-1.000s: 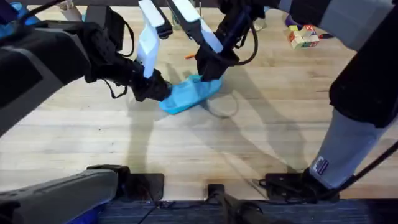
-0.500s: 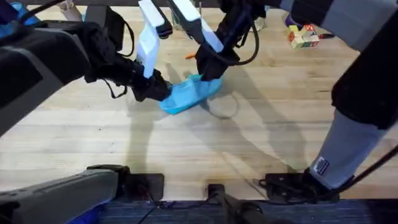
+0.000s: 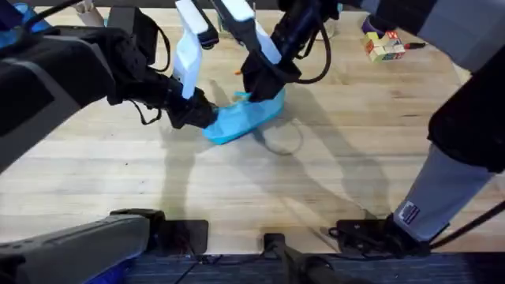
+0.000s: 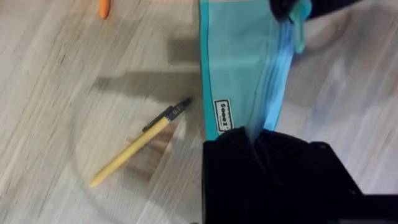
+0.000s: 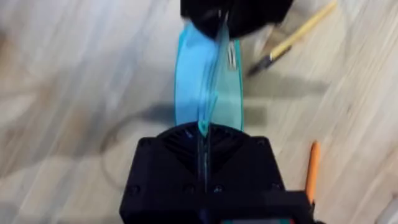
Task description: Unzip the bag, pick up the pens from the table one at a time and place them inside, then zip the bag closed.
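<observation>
Bag btwn hands | L hand clamped on one end, R hand on zipper pull

Light-blue, almost turquoise bag with a small white label printed in dark letters. Yellowish-tan pen, black at the tip. Orange pen on pale wood-grain tabletop with plank strips. Both grippers, left gripper and right gripper, are black.

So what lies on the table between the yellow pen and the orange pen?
Bare wood, as the left wrist view shows: the yellow pen lies beside the bag, the orange pen farther off, with nothing but table between them.
</observation>
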You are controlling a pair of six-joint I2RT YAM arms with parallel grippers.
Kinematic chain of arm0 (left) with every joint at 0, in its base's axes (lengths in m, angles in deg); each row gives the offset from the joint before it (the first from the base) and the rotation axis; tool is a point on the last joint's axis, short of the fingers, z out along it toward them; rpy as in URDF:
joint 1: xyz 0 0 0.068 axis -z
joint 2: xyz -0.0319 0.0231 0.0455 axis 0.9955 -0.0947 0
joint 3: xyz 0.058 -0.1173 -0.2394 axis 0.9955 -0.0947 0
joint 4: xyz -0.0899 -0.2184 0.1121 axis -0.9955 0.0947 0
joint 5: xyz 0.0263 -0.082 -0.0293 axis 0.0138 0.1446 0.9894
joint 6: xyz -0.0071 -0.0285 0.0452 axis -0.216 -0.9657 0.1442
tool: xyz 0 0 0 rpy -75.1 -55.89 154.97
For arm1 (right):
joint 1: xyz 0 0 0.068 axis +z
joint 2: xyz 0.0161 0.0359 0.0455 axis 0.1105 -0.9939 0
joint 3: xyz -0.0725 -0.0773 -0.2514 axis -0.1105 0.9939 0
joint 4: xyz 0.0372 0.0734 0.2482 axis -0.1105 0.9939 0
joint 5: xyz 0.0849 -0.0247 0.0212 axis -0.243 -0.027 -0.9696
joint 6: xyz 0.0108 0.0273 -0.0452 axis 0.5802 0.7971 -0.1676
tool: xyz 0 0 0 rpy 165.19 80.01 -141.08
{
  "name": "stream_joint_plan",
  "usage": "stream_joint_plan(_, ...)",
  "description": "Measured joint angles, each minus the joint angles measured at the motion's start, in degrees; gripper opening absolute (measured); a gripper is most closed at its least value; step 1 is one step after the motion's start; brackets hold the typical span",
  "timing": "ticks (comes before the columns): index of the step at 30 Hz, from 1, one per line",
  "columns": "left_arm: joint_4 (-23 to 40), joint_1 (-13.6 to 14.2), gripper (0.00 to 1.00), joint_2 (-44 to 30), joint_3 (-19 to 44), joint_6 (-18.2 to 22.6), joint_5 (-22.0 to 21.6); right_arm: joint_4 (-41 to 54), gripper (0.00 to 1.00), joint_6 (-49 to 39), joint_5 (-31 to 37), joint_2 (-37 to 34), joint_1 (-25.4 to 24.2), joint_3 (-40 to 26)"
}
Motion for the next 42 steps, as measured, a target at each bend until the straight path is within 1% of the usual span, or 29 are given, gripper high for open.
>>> stream_joint_plan(6,0.04,0.00,0.042,0.00,0.00,0.00,0.11,-0.80,0.031,0.00,-6.26,0.00,1.86,0.00)
stream_joint_plan(14,0.00,0.00,0.042,0.00,0.00,0.16,-0.07,-1.51,0.031,0.00,-6.91,-0.01,3.97,0.00)
stream_joint_plan(23,-0.20,-0.26,0.043,0.00,0.00,0.39,-0.11,-6.42,0.031,0.23,-6.72,0.00,6.64,0.00)
stream_joint_plan(33,-0.48,-0.48,0.043,0.00,0.00,0.39,-0.20,-12.18,0.031,12.13,-6.34,-0.20,6.73,0.00)
stream_joint_plan(38,-0.44,-0.55,0.043,0.00,0.00,0.41,-0.09,-13.71,0.031,18.28,-8.21,-1.69,6.71,0.00)
stream_joint_plan(42,-0.44,-0.63,0.043,0.00,0.00,0.41,0.09,-14.27,0.032,21.01,-10.73,-2.43,6.69,0.00)
